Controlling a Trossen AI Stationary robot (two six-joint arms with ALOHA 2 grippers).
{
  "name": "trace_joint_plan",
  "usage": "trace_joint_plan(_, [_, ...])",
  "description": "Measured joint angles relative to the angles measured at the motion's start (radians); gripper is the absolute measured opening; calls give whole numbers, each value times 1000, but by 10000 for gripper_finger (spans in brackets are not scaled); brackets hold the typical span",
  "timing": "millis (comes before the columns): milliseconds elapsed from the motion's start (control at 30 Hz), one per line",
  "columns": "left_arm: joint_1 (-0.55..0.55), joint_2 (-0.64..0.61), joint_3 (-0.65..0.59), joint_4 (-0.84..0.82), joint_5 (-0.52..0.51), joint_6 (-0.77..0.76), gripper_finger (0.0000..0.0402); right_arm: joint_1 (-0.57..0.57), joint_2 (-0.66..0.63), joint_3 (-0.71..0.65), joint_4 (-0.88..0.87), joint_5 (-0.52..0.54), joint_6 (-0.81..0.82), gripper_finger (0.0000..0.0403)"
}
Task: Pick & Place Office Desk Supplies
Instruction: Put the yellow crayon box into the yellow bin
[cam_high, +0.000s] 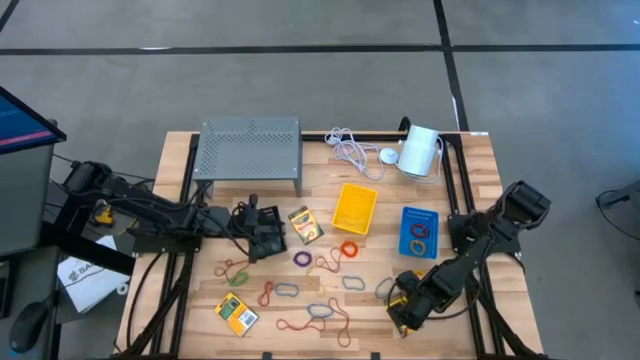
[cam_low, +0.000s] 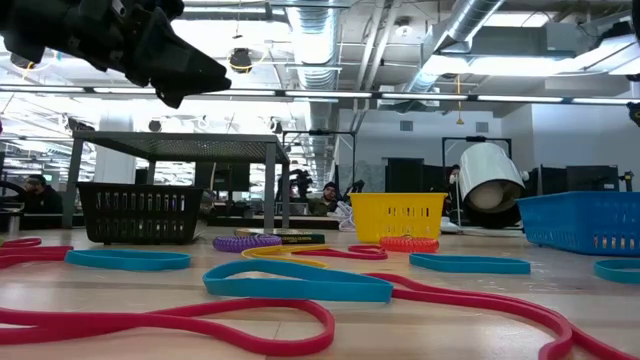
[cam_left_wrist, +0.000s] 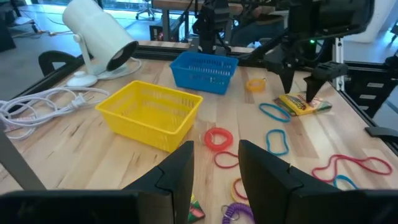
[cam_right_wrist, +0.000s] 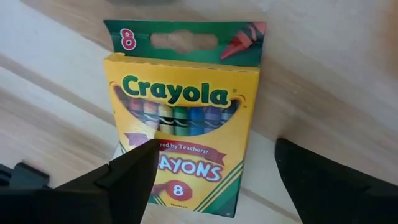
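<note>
A Crayola crayon box (cam_right_wrist: 186, 118) lies flat on the wooden table at the near right. My right gripper (cam_right_wrist: 216, 146) hangs over it pointing down, open, one finger on each side of the box's lower end (cam_high: 405, 303); no touch shows. My left gripper (cam_left_wrist: 214, 155) is open with nothing between its fingers. It is held nearly level over the table's left middle (cam_high: 264, 238), above the black bin (cam_low: 140, 212). Two more crayon boxes (cam_high: 305, 225) (cam_high: 236, 314) lie flat. The yellow bin (cam_high: 355, 207) and the blue bin (cam_high: 420, 232) stand on the table. Several coloured rubber bands (cam_high: 320, 262) are scattered.
A grey perforated metal stand (cam_high: 250, 150) is at the far left. A white cable (cam_high: 350, 150) and a white cylinder (cam_high: 420, 150) are at the far middle. The blue bin holds a few rubber bands. Bare wood shows between the bands toward the table's near edge.
</note>
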Motion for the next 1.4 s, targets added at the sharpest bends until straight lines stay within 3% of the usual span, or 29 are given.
trace_joint_plan(400, [20, 0, 0, -1, 0, 3, 123, -74, 10, 13, -54, -31, -72, 318])
trace_joint_plan(1000, [33, -1, 0, -16, 0, 3, 123, -227, 9, 15, -141, -35, -337, 306])
trace_joint_plan(1400, [33, -1, 0, -22, 0, 3, 123, -254, 9, 15, -150, -35, -403, 305])
